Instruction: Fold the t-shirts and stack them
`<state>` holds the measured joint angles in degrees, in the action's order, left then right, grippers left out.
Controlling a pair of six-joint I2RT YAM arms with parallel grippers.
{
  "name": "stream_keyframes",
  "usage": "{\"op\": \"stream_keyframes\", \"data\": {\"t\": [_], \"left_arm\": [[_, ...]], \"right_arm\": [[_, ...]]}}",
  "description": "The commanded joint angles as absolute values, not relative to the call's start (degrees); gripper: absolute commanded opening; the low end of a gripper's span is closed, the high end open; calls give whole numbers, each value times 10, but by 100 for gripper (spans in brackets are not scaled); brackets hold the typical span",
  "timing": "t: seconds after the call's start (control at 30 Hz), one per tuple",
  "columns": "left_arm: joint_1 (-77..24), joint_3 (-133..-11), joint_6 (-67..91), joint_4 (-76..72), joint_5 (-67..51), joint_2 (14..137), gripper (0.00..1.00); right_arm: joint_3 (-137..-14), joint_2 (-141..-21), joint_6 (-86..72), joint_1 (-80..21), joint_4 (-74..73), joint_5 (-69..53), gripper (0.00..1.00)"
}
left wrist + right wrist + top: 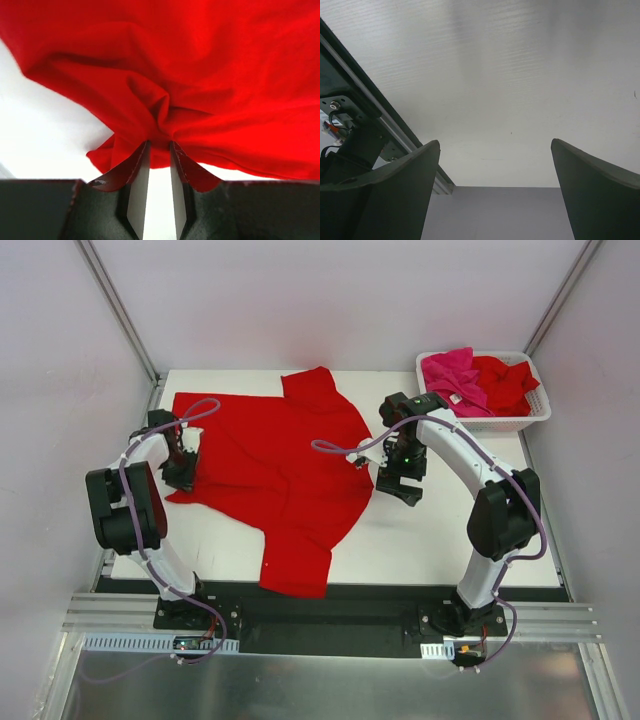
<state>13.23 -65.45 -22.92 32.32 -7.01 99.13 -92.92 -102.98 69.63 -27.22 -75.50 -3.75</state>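
A bright red t-shirt (pixel 280 460) lies spread and creased on the white table (pixel 450 550); one part of it hangs over the near edge. My left gripper (pixel 182 472) is at its left edge, and in the left wrist view it (pixel 159 144) is shut on a bunched fold of the red cloth (pixel 200 75). My right gripper (pixel 400 487) hovers just right of the shirt, not touching it. In the right wrist view it (pixel 495 142) is wide open and empty, and no shirt shows there. A magenta-pink shirt (pixel 450 375) and another red shirt (pixel 506 382) lie crumpled in the basket.
The white slotted basket (pixel 480 423) stands at the back right corner of the table. Grey walls with metal frame posts (pixel 120 310) enclose the table at the back and sides. The arm bases sit on a black rail (pixel 320 615) at the near edge.
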Motion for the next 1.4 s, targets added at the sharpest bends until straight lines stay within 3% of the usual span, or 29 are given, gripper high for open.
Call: {"op": "stream_keyframes", "data": {"t": [0.0, 0.1, 0.2, 0.57, 1.17, 1.37], "left_arm": [[136, -678, -240, 330, -66, 1010, 23], [136, -678, -242, 330, -65, 1010, 32], [136, -673, -243, 330, -66, 1006, 0], [136, -645, -243, 349, -48, 879, 0], [139, -440, -307, 392, 50, 694, 1], [154, -448, -338, 392, 69, 679, 2]], "right_arm": [[-929, -1027, 700, -275, -914, -37, 96], [-926, -1027, 700, -275, -914, -36, 96], [-926, -1027, 700, -275, -914, -37, 96], [-930, -1034, 699, -282, -914, -37, 96], [-918, -1032, 703, -282, -914, -35, 96], [-917, -1032, 706, -282, -914, -41, 96]]}}
